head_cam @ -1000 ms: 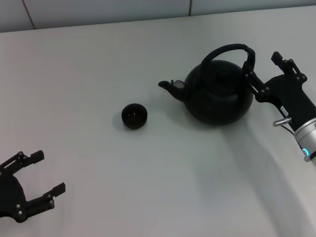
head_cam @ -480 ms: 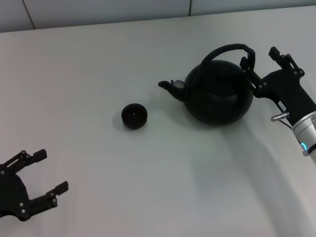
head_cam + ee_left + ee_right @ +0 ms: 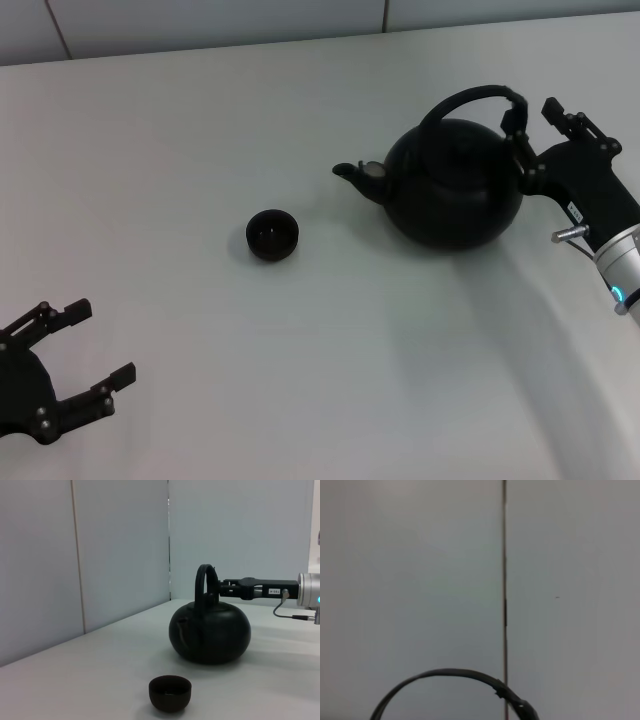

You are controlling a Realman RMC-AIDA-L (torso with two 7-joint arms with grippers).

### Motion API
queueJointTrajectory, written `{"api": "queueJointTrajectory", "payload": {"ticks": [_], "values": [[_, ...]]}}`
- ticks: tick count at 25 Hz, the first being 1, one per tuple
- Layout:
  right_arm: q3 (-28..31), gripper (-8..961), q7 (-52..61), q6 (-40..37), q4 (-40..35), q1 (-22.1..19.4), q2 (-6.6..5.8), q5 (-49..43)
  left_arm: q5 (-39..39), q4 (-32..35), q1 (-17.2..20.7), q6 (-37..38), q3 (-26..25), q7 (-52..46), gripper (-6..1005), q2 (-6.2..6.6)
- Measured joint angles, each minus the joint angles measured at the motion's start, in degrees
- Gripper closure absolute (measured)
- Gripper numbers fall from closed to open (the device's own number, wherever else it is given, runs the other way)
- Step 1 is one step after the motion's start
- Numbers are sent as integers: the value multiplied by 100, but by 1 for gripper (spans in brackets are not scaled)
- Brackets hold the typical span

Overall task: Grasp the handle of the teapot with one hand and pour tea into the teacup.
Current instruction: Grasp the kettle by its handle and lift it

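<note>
The teapot [image 3: 455, 185] is sitting on the white table [image 3: 300, 380] at the right, its spout [image 3: 352, 174] pointing left toward the teacup [image 3: 271, 235], which is standing well apart from it near the middle. The right gripper [image 3: 530, 125] is reaching in from the right edge and meeting the right end of the handle [image 3: 470, 98], where the arch comes down to the pot; its fingers are lying on either side of the hoop, but they are not yet clenched on it. The left gripper [image 3: 85, 345] is hovering at the near left corner, its fingers spread and gripping nothing.
</note>
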Motion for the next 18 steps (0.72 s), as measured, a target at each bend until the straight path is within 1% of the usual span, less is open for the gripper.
{"api": "queueJointTrajectory", "payload": {"ticks": [2,5,7,14,18], "values": [[27,438,0,24,26,14,0,-3,0,0,14,0,-42,-1,141,-2],[28,580,1,54,44,30,-5,-8,0,0,22,1,-53,-1,141,-3],[32,675,8,228,61,91,-6,-8,0,0,24,9,-59,-1,141,-5],[82,867,43,310,64,138,-10,-6,0,0,27,16,-59,-2,142,-7],[201,867,50,138,65,103,-11,-4,0,-5,27,17,-59,-5,142,-7]]}}
